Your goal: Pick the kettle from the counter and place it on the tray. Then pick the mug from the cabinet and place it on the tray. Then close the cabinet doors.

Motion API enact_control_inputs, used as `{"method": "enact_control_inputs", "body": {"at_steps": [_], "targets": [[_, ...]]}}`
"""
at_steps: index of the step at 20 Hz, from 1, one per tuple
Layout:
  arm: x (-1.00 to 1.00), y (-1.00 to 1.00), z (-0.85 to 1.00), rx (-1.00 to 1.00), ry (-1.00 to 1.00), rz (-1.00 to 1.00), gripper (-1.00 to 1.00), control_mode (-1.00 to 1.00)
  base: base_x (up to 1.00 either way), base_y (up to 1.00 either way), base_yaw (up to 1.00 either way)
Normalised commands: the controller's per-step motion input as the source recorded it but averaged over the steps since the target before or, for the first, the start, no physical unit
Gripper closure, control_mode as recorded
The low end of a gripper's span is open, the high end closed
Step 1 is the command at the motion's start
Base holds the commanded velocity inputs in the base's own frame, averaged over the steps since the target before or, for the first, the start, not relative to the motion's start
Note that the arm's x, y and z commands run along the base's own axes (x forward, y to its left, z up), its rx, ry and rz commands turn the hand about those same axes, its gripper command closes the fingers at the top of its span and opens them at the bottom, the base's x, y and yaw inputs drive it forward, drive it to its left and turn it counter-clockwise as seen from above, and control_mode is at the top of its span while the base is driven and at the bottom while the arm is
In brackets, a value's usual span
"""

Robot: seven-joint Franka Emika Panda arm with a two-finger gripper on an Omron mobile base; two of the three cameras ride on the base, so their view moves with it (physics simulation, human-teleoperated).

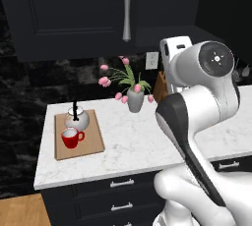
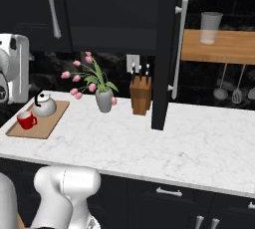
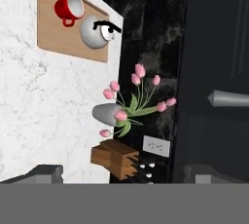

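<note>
Closing the tall black cabinet doors (image 2: 167, 49) is remaining.
Squat silver kettle (image 1: 77, 119) and red mug (image 1: 72, 137) are sitting on the wooden tray (image 1: 93, 143); the gripper (image 3: 121, 174) is hanging empty, jaws spread.

The kettle (image 1: 77, 118) and the red mug (image 1: 72, 138) sit close together on the wooden tray (image 1: 93, 140). The tray lies on the white bench (image 1: 138, 139), near a vase of pink tulips (image 1: 135, 99).

Veined marble counter (image 1: 147, 141), matt wooden tray (image 1: 93, 144), glossy red mug (image 1: 72, 138), shiny metal kettle (image 1: 77, 119)
</note>
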Motion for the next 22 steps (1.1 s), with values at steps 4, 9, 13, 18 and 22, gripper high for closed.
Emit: {"method": "enact_control_inputs", "body": {"at_steps": [4,9,13,18,22], "targets": [[-0.56,-0.5,0.02,0.0,0.0,0.0,-1.0,-1.0,0.0,0.0,0.0],[-0.4,-0.68,0.02,0.0,-0.06,-0.04,-1.0,-1.0,0.0,0.0,0.0],[-0.23,-0.88,0.0,0.0,-0.03,-0.13,-1.0,-1.0,0.0,0.0,0.0],[-0.09,-0.93,0.06,0.01,-0.07,-0.18,-1.0,-1.0,0.0,0.0,0.0],[-0.12,-0.96,0.02,0.0,0.0,-0.3,-1.0,-1.0,0.0,0.0,0.0]]}}
